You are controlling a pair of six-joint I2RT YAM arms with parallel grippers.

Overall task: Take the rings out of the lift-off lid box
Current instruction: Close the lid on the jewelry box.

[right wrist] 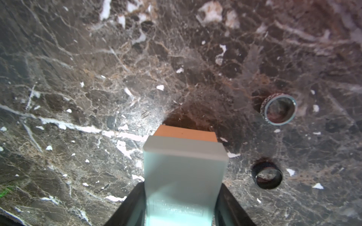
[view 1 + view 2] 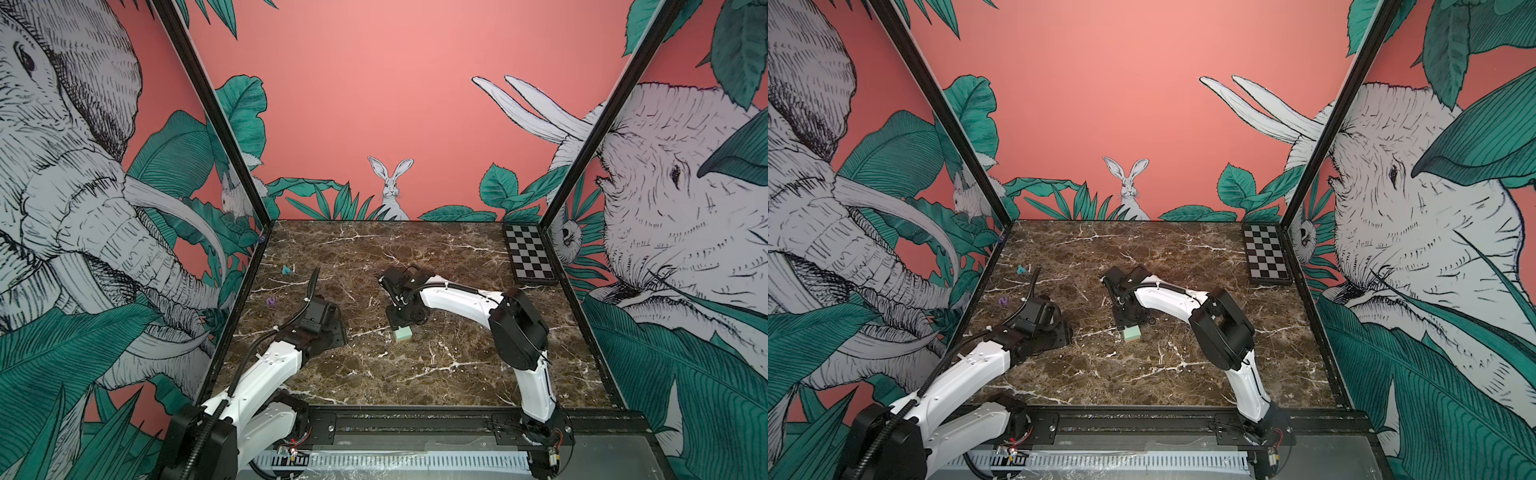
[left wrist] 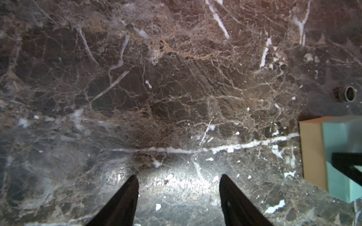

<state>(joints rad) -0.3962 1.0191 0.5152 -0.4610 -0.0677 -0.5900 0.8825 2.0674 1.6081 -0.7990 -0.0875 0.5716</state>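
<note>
Closest in, my left gripper (image 3: 179, 176) hung low over the marble table (image 2: 374, 374), fingers (image 3: 121, 201) spread apart w/ nothing btwn them, only bare stone under the tips. Farther in and to the right, my right gripper (image 1: 182, 184) was clamped on the lift-off lid box (image 2: 403, 333), one finger on each side of the mint lid. The lid was on, w/ the tan base showing past it in the right wrist view. I couldn't tell whether the box touched the stone or hung just above it. In both top views it poked out from under my wrist, roughly mid-table. The rings (image 1: 279, 109) were out of the box, lying on the table near it, clear of it and of each other. There were 2: a patterned ring (image 1: 279, 109) w/ a textured outer band and a plain ring (image 1: 267, 173), dark and smooth. Neither touched my fingers. Farther back on the left lay a small purple lump (image 2: 272, 302), then a teal lump (image 2: 286, 270) beyond it, both well apart from my grippers. A black-and-white checkerboard (image 2: 528, 255) lay flat in the far right corner.
</note>
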